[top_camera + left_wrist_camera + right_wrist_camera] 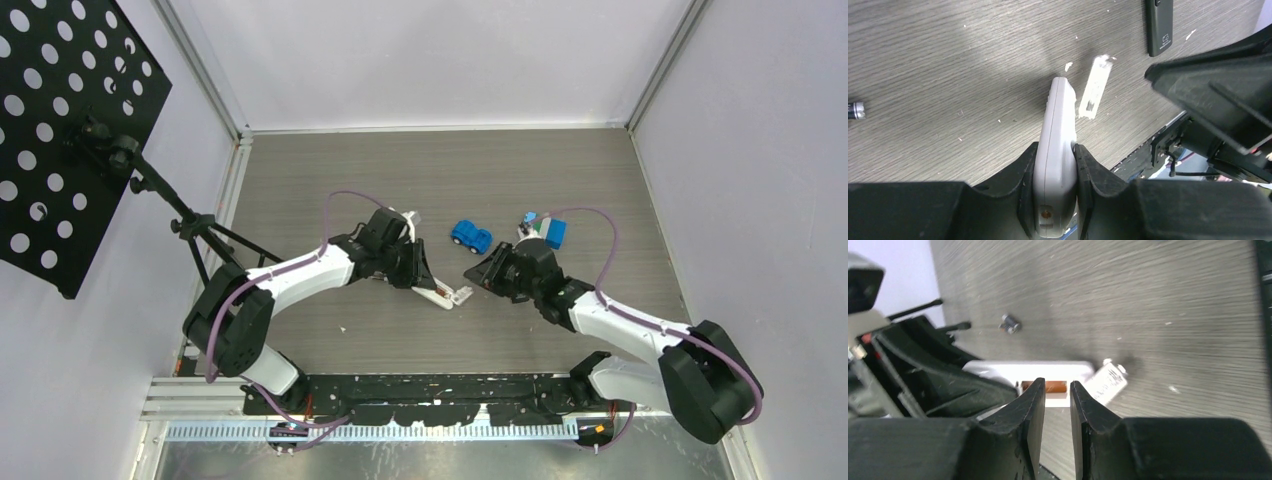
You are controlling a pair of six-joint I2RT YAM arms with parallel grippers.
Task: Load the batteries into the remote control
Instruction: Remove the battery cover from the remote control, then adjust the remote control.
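Top view: left gripper (pixel 425 280) and right gripper (pixel 482 272) point at each other, tips a little apart, mid-table (pixel 400 170), nearer the near edge. The white remote (pixel 447 295) sticks out of the left one. A blue toy car (pixel 470 237) sits just beyond them, toward the far edge.

Left wrist: left gripper (pixel 1055 150) is clamped on the white remote (pixel 1060 110), one finger on each long side, remote on edge. A small white plastic piece (pixel 1095 87) lies flat just beside the remote's far end; can't tell if they touch. A black remote (pixel 1159 25) lies farther out. A dark battery (pixel 854 110) is cut off by the frame's left edge, well apart.

Right wrist: the remote's (pixel 998 371) open battery bay holds the orange-red battery (pixel 1058 387), lying lengthwise. The right gripper (pixel 1057 390) is parted by a narrow slot with nothing between the fingers, tips still a little short of the bay. Contact with the battery: not yet. The white plastic piece (pixel 1105 382) is by the remote's end. A dark battery (pixel 1010 323) lies loose on the table beyond the remote.
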